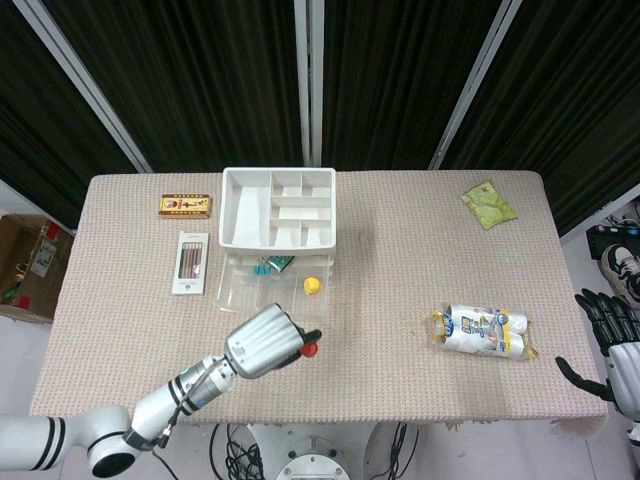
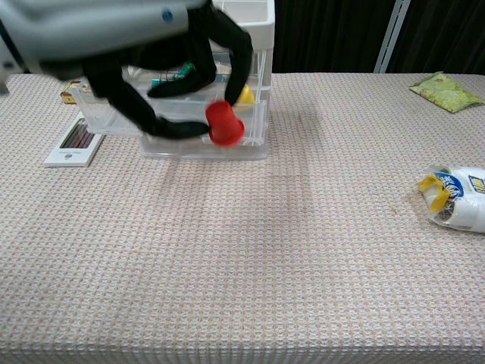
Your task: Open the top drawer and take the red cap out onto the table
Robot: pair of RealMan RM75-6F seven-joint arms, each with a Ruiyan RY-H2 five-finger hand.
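Observation:
My left hand (image 1: 266, 342) (image 2: 163, 76) pinches the red cap (image 1: 310, 349) (image 2: 224, 124) between its dark fingertips and holds it in the air, in front of the drawer unit and above the table. The clear top drawer (image 1: 232, 297) (image 2: 256, 121) stands pulled out from under the white divided tray (image 1: 277, 207). A yellow cap (image 1: 313, 286) and green clips (image 1: 266, 266) lie in the drawer. My right hand (image 1: 612, 339) hangs open beyond the table's right edge, holding nothing.
A pencil pack (image 1: 189, 262) (image 2: 74, 142) and a small brown box (image 1: 186, 205) lie left of the drawers. A wrapped white-and-yellow packet (image 1: 484, 331) (image 2: 457, 197) sits at the right, a green pouch (image 1: 489, 204) (image 2: 444, 91) at the far right back.

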